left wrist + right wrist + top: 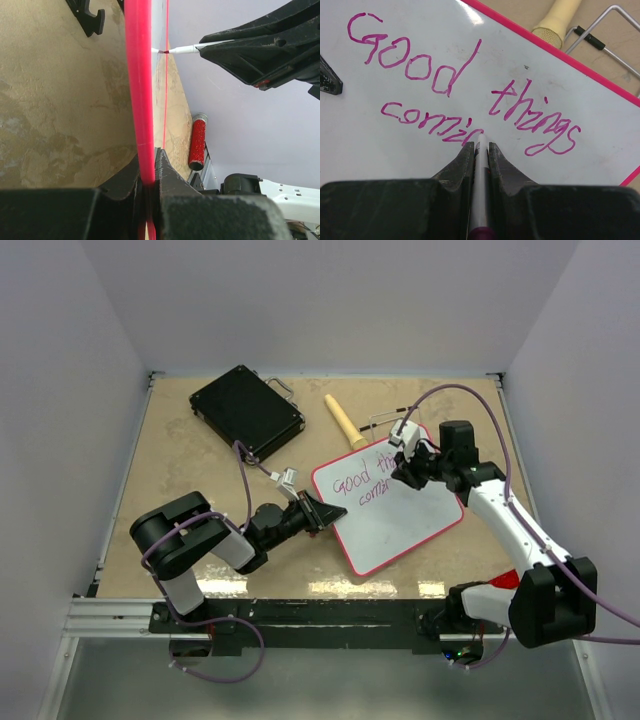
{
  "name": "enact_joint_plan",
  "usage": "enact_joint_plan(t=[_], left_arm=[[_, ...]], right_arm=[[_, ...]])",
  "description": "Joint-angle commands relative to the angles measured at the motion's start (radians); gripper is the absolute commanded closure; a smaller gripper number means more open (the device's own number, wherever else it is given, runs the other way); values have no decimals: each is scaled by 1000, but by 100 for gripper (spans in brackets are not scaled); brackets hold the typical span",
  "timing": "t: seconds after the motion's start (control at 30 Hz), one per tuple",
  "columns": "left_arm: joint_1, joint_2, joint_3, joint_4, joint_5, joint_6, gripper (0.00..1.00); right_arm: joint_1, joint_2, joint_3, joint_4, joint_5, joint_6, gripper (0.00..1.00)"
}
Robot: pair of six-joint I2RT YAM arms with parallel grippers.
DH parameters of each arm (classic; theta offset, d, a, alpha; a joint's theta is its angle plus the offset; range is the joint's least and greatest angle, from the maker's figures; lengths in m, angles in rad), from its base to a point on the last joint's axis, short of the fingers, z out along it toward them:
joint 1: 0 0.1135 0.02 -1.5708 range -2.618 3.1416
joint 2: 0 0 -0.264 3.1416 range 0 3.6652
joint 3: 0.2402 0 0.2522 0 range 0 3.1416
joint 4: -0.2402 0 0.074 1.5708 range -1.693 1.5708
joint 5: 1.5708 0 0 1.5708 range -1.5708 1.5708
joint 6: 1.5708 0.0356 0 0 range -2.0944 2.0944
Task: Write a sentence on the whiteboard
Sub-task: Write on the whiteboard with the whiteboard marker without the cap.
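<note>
The whiteboard (400, 520), white with a pink rim, is held up tilted over the table's right half. Pink-purple writing (445, 70) on it reads "Good things" with "comin" below. My right gripper (480, 147) is shut on a white marker (481, 190) whose tip touches the board at the end of "comin". It shows in the top view (408, 468) over the board's upper part. My left gripper (149, 172) is shut on the board's pink rim (139, 75), and in the top view (325, 512) it holds the left edge. The marker tip (162, 50) also shows in the left wrist view.
A black hard case (246, 410) lies at the back left. A tan cylinder (343, 421) and a thin wire stand (385, 420) lie behind the board. A red glittery tube (198, 142) lies by the table's right edge.
</note>
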Motion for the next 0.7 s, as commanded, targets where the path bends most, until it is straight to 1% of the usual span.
enact_joint_plan(t=[0.0,0.13,0.23,0.53,0.67], left_arm=[[5,-3,-21,336,38,91,100],[6,-3,-22,336,40,91,100],[8,2,-19,337,43,91,100],[6,-6,-21,327,43,93,100],[8,-8,-22,325,43,94,100]], right_arm=[[-5,-24,7,-57,-19,-49,100],[-5,-37,-4,-114,-36,-87,100],[-5,-42,-8,-127,-37,-98,100],[-14,-106,27,-56,-46,-20,100],[-29,-108,25,-41,-57,-10,100]])
